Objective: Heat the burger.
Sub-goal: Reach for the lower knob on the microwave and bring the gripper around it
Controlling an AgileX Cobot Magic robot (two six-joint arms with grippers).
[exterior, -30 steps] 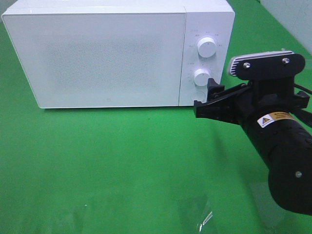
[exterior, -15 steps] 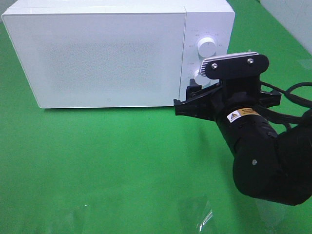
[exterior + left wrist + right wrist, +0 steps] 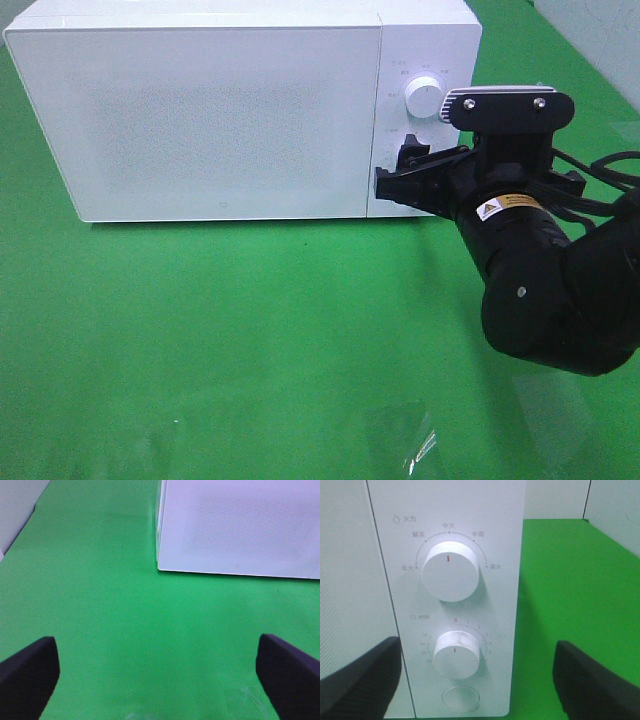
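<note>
The burger does not show in any view. A white microwave point(image 3: 220, 120) stands at the back of the green table with its door closed. My right gripper point(image 3: 398, 172) is open and sits right in front of the control panel, level with the lower knob point(image 3: 456, 654), which lies between its fingers point(image 3: 365, 680) in the right wrist view. The upper knob point(image 3: 450, 571) and a round button point(image 3: 460, 698) are above and below that knob. My left gripper point(image 3: 160, 680) is open over bare green cloth, apart from the microwave's near left corner point(image 3: 160, 567).
The right arm's thick black body point(image 3: 550, 290) fills the table's right side, with cables trailing behind it. A clear plastic scrap point(image 3: 420, 448) glints near the front edge. A pale wall point(image 3: 600, 30) borders the far right corner.
The right arm has swung left and in toward the microwave's control panel, and its gripper now covers the lower knob in the high view. The microwave has not moved.
</note>
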